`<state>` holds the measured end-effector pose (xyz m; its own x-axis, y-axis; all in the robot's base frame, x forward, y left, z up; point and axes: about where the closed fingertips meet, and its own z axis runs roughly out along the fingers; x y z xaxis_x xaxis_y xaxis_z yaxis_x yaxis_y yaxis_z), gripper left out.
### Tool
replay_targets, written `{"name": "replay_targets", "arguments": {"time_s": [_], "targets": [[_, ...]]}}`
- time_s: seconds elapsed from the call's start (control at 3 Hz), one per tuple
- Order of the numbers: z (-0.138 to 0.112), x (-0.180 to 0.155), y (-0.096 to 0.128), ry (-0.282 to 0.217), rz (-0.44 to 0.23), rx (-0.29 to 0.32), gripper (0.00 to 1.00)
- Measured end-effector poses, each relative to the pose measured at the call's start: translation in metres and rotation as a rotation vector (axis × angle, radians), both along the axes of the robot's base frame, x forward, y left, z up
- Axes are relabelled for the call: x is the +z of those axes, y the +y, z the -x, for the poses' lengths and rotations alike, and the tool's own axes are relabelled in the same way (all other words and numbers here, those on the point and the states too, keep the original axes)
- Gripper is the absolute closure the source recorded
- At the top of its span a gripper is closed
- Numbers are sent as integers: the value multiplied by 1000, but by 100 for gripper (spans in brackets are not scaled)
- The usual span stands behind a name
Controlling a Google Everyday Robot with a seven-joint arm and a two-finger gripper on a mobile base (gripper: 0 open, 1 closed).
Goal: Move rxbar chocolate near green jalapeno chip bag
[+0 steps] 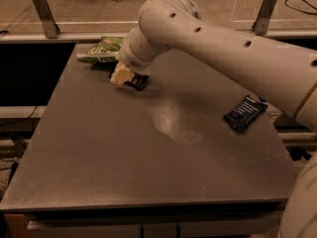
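The green jalapeno chip bag (101, 49) lies at the table's far left corner, partly behind my arm. My gripper (124, 77) is just in front of and to the right of the bag, low over the table. It is opening at the rxbar chocolate (137, 82), a small black wrapper that sticks out to the right of the fingers, on the table top and a short way from the bag. My wrist hides part of the bar.
A dark blue bar wrapper (245, 113) with white text lies near the table's right edge. My white arm (223, 43) crosses above the table's far right part. The grey table (148, 162) ends at a front edge below; metal rail posts stand behind it.
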<state>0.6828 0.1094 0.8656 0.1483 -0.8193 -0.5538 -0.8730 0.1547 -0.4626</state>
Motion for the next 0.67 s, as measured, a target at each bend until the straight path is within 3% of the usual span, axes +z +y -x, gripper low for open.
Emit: {"name": "replay_targets", "arguments": {"time_s": [0.33, 0.67], "targets": [[0, 0, 0, 0, -2, 0, 0], [4, 6, -13, 11, -57, 4, 0]]}}
